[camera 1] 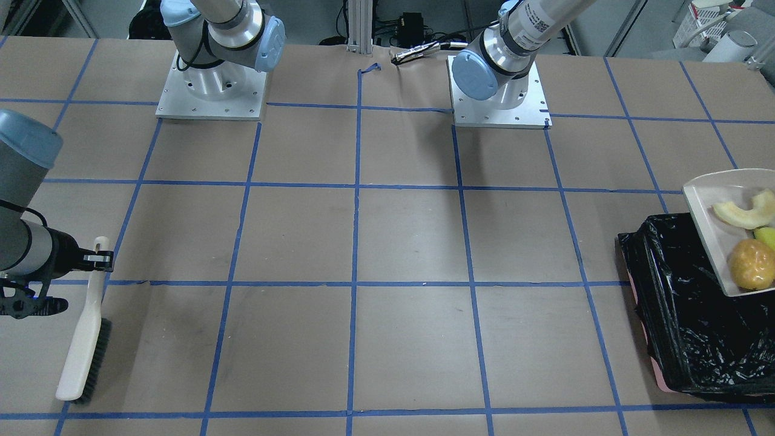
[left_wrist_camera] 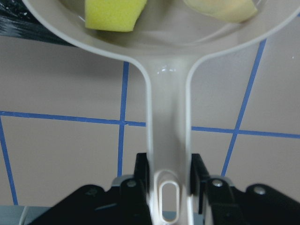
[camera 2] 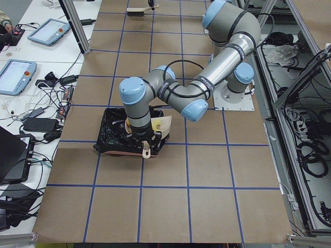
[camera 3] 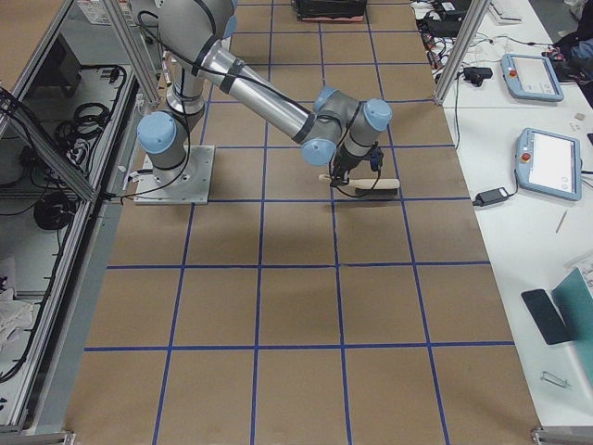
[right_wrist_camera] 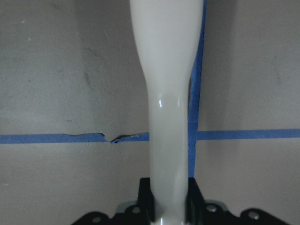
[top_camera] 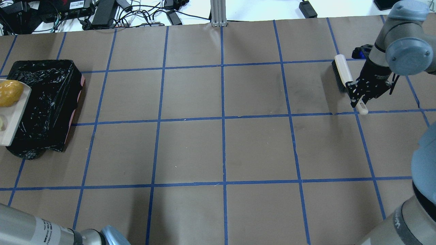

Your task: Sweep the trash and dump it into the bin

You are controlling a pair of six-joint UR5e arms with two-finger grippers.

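Four fixed views surround the table (camera 1: 412, 242); wrist cameras sit close.

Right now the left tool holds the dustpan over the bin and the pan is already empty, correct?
Not empty: the potato, melon rind and sponge wedge lie in the dustpan, as the exterior front-facing view shows. The rest holds: the left tool grips its handle, pan over the bin.

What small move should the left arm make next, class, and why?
Probably tilt the dustpan down toward the bin. The left gripper is shut on its handle, the pan hangs partly over the black-lined bin, and the potato, melon rind and sponge lie in it, so nothing is dumped yet.
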